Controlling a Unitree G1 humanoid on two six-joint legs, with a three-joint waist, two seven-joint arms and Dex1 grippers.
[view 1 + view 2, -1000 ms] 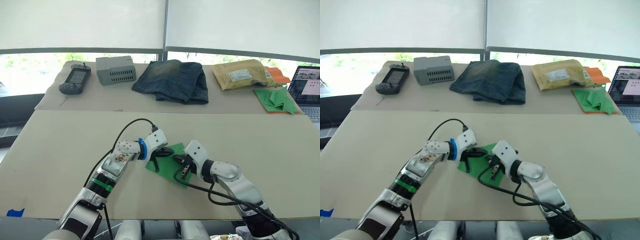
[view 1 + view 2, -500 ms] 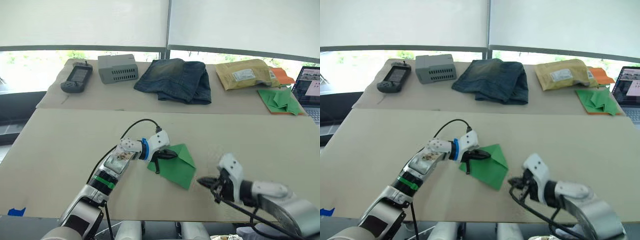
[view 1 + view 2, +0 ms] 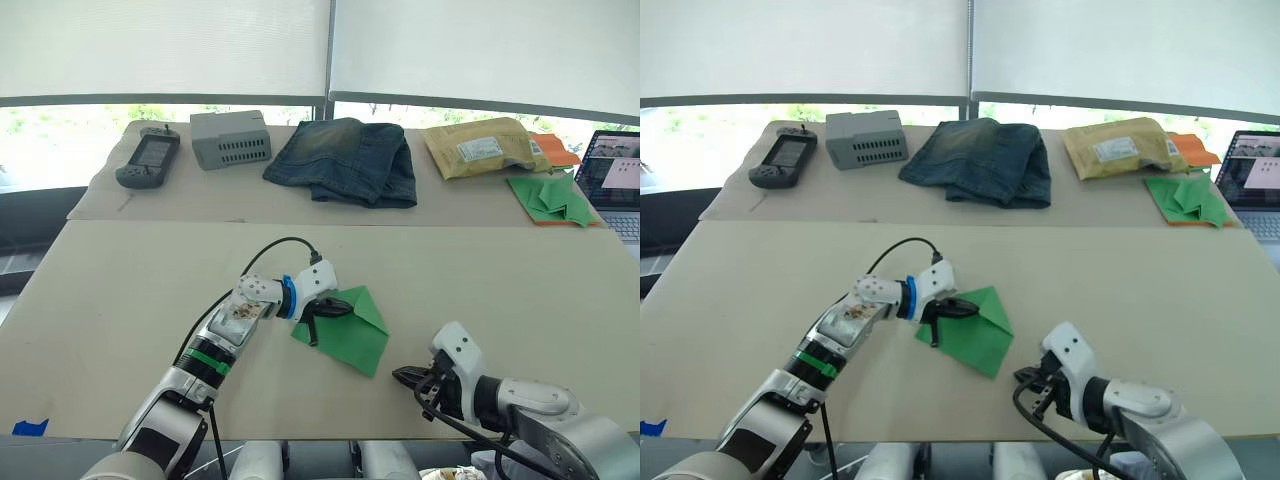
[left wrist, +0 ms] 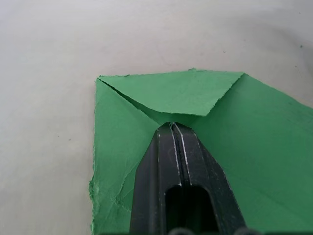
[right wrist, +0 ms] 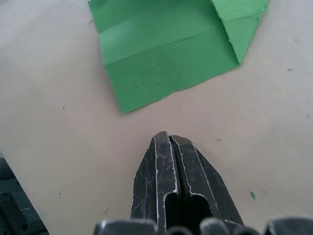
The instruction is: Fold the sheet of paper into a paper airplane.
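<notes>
The sheet of paper (image 3: 356, 326) lies flat on the tan table, bright green, with one corner folded over into a triangular flap (image 4: 181, 93). My left gripper (image 3: 336, 308) is shut, and its fingertips (image 4: 174, 128) rest on the sheet just below that flap. To the near right of the sheet, my right gripper (image 3: 401, 377) is shut over bare table. Its fingertips (image 5: 167, 138) point at the sheet's near edge (image 5: 166, 44), a short gap away.
On the far table sit a handheld device (image 3: 150, 158), a grey box (image 3: 231, 138), folded jeans (image 3: 345, 160), a yellow padded envelope (image 3: 478, 147), a heap of green papers with an orange sheet (image 3: 552, 197) and a laptop (image 3: 615, 180). Blue tape (image 3: 30, 426) marks the tan table's near left corner.
My right gripper has come off the sheet and drawn back toward the table's near right edge. The left gripper stays on the sheet. The camera shifted slightly.
</notes>
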